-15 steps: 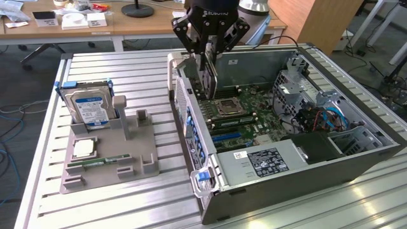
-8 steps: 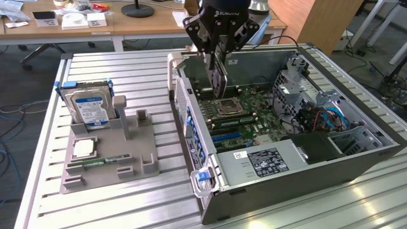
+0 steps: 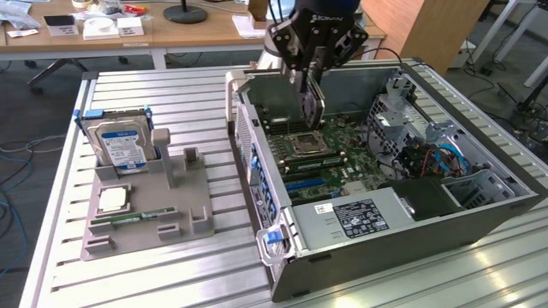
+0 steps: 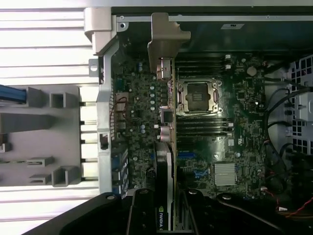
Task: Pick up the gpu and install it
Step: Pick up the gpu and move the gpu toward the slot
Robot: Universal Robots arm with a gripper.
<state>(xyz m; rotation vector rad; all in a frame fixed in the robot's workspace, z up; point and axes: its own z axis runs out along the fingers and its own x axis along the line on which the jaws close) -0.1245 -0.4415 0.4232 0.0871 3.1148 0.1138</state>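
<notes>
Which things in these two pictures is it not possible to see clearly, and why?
Wrist view: the slot under the gpu is hidden by the card's own edge.
Exterior view: whether the gpu, held by the end effector, touches the motherboard cannot be told; the card overlaps it.
Exterior view: the hard drive label's text is too small.
Exterior view: the arm above the end effector is cut off by the top edge.

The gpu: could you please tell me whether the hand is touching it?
Touching. The exterior view shows the hand gripping the gpu by its upper edge, the card hanging upright over the motherboard.
</notes>
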